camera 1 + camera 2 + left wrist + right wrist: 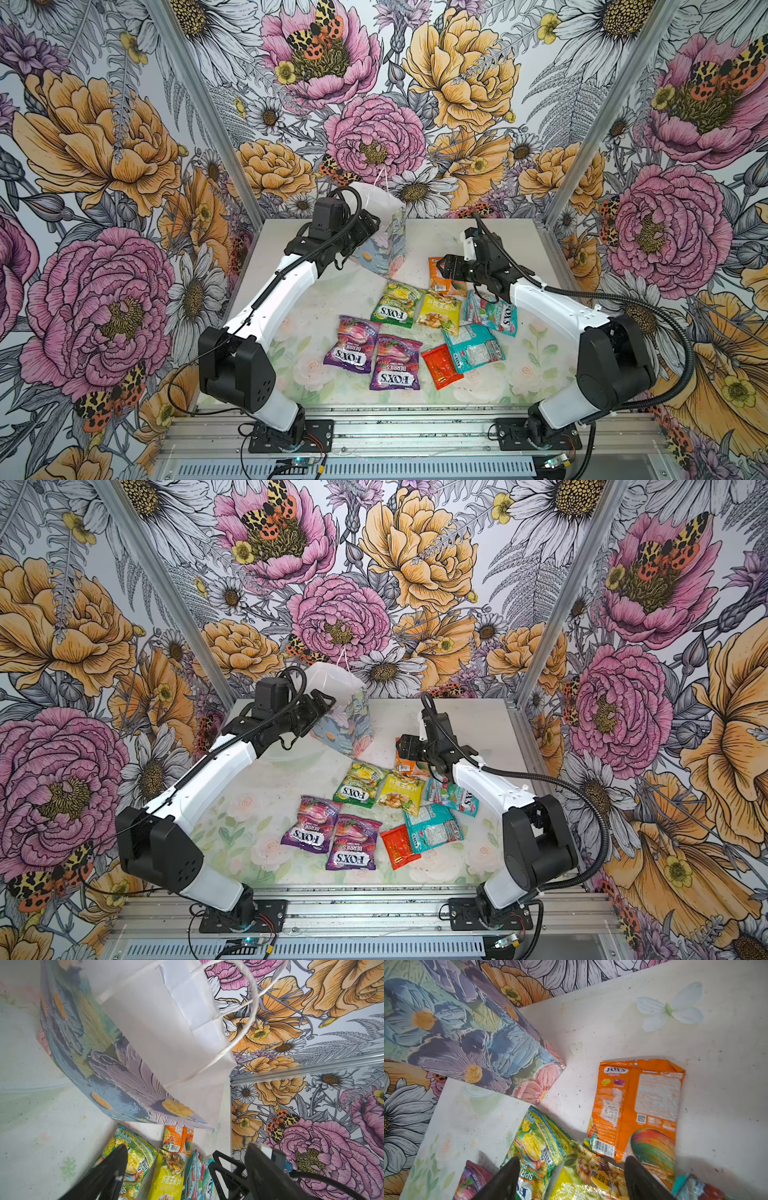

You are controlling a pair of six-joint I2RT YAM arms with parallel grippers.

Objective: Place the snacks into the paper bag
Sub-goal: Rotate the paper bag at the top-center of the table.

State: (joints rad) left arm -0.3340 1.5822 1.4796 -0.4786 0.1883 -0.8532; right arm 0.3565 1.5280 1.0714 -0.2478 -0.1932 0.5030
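The paper bag (386,245) (349,725) stands at the back of the table, tilted, its white inside (145,1022) showing. My left gripper (371,228) (187,1146) is open beside the bag's mouth; nothing sits between its fingers. Whether it touches the bag I cannot tell. The snacks lie in front: an orange packet (444,286) (643,1105), a green FOX'S (397,305), a yellow one (440,311) (591,1178), two teal (494,313) (471,347), two purple (353,343) (395,361) and a small red (442,365). My right gripper (444,268) (572,1158) hangs open over the orange and yellow packets.
Flower-printed walls (124,166) close in the table on three sides, with metal posts (208,124) at the back corners. Both arm bases sit on the rail (415,432) along the front edge. The table (498,241) has a pale floral cover.
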